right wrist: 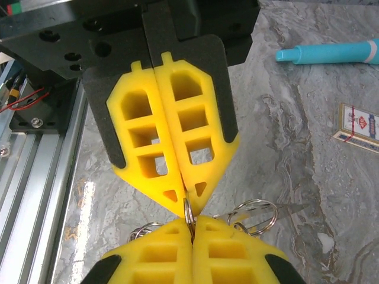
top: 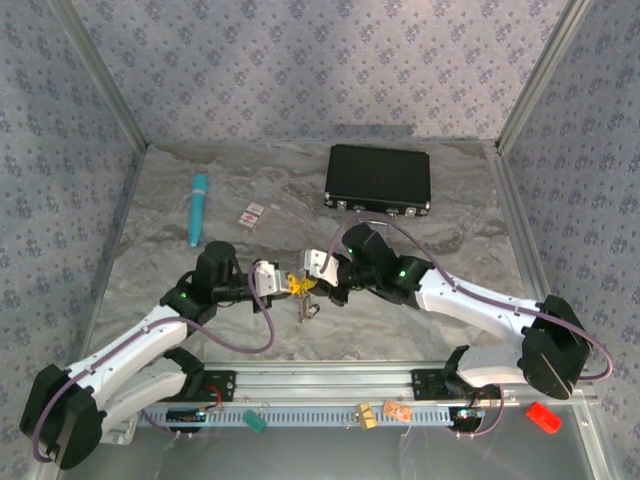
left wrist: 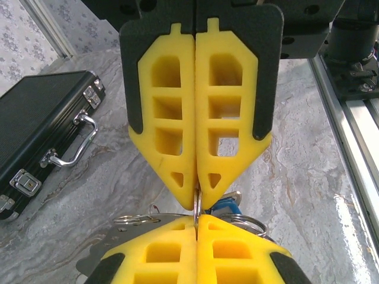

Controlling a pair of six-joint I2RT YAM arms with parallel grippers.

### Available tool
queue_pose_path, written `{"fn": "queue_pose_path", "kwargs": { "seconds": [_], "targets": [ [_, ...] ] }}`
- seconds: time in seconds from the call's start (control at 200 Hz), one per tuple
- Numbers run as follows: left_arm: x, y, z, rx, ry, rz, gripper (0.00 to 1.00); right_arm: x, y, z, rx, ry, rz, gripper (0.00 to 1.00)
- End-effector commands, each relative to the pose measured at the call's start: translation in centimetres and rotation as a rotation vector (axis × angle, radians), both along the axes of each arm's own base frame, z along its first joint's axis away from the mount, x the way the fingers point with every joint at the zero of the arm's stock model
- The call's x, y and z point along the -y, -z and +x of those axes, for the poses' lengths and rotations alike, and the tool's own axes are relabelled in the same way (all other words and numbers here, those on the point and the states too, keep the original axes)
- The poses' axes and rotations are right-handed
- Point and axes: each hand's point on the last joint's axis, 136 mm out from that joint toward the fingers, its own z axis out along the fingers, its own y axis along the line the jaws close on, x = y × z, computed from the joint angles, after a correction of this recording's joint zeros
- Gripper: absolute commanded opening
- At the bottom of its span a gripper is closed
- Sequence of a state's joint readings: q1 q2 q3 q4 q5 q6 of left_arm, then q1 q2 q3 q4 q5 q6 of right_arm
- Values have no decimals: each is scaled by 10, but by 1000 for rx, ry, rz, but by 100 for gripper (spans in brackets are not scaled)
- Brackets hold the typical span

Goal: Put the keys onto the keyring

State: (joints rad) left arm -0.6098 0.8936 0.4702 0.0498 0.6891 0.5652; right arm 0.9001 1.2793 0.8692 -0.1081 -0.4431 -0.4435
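One table [top: 420, 310]: grey marbled top, with patterned panels [top: 300, 60] on the left, right and far sides and a metal rail [top: 330, 378] along the near edge.
two arms: the left arm [top: 140, 340] and the right arm [top: 470, 300] extend from the near corners and meet around the middle of the table.
black case [top: 378, 178]: closed and lying flat at the far side, right of centre, close to the right arm.
teal pen [top: 197, 208]: far left, lying roughly near-to-far.
card [top: 252, 215]: small, between the teal pen and the black case.
left gripper [left wrist: 197, 221]: yellow fingers pressed together, nipping the keyring's wire at their tips.
right gripper [right wrist: 190, 228]: fingers likewise closed on the same wire, tip to tip with the left gripper.
keyring [left wrist: 197, 204]: held edge-on between the two pairs of tips, mid-table.
keys [top: 305, 306]: a small bunch just on the near side of the meeting tips. One blue head [left wrist: 224, 207] sits right beside the pinched wire. Whether the keys touch the table cannot be told.
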Motion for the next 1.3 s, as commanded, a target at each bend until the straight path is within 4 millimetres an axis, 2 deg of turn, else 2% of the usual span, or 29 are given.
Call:
{"fn": "queue_pose_path", "kwargs": {
  "seconds": [0.0, 0.085, 0.2, 0.33, 0.375, 0.395, 0.585, 0.76, 0.924, 0.969, 0.989, 1.024, 1.109, 1.209, 1.294],
  "targets": [
    [1, -11, 5, 47, -12, -5, 16, -2, -17, 4, 46, 0, -35, 0],
    [-1, -11, 8, 58, -32, 13, 22, 5, -14, 6, 74, 4, -136, 0],
    [0, -14, 10, 64, -37, 13, 23, 10, -9, 9, 111, 4, -248, 0],
    [0, -19, 10, 67, -39, -11, 23, 7, -9, 8, 152, -21, -316, 0],
    [1, -21, 8, 67, -33, -20, 23, 8, -3, 8, 153, -26, -344, 0],
    [1, -21, 8, 67, -30, -23, 23, 3, -14, 10, 172, -24, -326, 0],
    [2, -24, 6, 64, -26, -40, 23, -6, -20, 9, 178, -48, -309, 0],
    [2, -27, 7, 69, -29, -51, 15, -14, -22, 4, 164, -68, -281, 0],
    [0, -30, 10, 86, -52, -66, 12, -11, -21, 1, 124, -68, -236, 0],
    [0, -32, 10, 89, -55, -79, 8, -12, -27, 2, 122, -65, -210, 0],
    [0, -34, 10, 91, -57, -85, 6, -8, -14, -1, 102, -67, -227, 0],
    [0, -35, 10, 89, -59, -93, 0, -8, -14, -3, 93, -71, -213, 0],
    [1, -38, 9, 80, -50, -108, 0, -8, -17, -4, 81, -66, -166, 0],
    [3, -43, 6, 53, -45, -141, 0, 2, -27, 3, 17, -19, -38, 24],
    [5, -49, 4, 17, -47, -187, 0, 15, -39, 10, -37, 13, 89, 32]
  ]
}}
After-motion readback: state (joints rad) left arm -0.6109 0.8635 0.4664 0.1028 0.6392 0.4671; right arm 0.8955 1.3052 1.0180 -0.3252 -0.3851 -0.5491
